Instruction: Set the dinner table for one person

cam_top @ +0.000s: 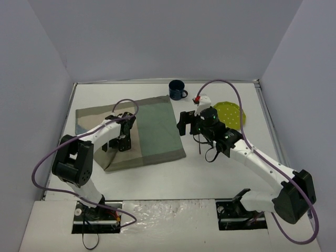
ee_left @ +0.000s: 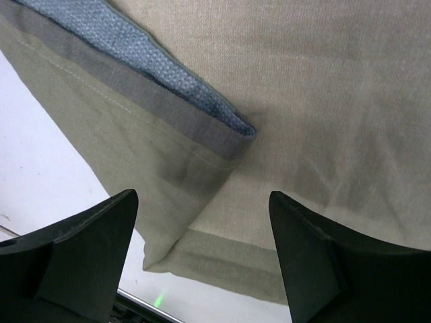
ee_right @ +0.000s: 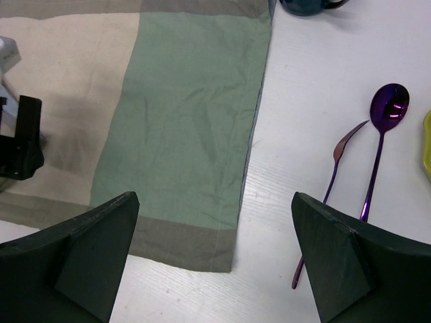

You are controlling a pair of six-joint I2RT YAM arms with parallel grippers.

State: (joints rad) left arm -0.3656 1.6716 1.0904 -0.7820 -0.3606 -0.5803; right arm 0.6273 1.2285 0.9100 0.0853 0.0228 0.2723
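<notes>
Two pairs of fingers, both spread wide and holding nothing: left fingers (cam_top: 124, 140) low over the beige half of the mat (cam_top: 157, 126), right fingers (cam_top: 185, 123) hovering by the mat's right edge. Beneath everything, the white counter (cam_top: 157, 178), reaching from the near edge to the far wall, with the mat on its left half and skewed to its edges. Likely step in hand: flattening and squaring the mat before loading it.

Look first at the fold (ee_left: 202, 128) in the left wrist view: a hem turned over, blue underside up, somewhere on the mat's left side; which corner, hard to tell. Pinch only the turned-over layer, not both, and draw it out toward the counter's left edge until flat. Keep the pull low and slow to avoid dragging the whole cloth. If needed, pin the green half with the right fingers near the right hem while pulling. Then turn the mat square to the counter's near edge.

Mind the fork (ee_right: 332, 176) and spoon (ee_right: 389, 108) just beside the right hem, the plate (cam_top: 231, 113) toward the counter's far right, and the mug (cam_top: 176, 89) at the far edge, close to the mat's far right corner: no sweeping into any of them.
</notes>
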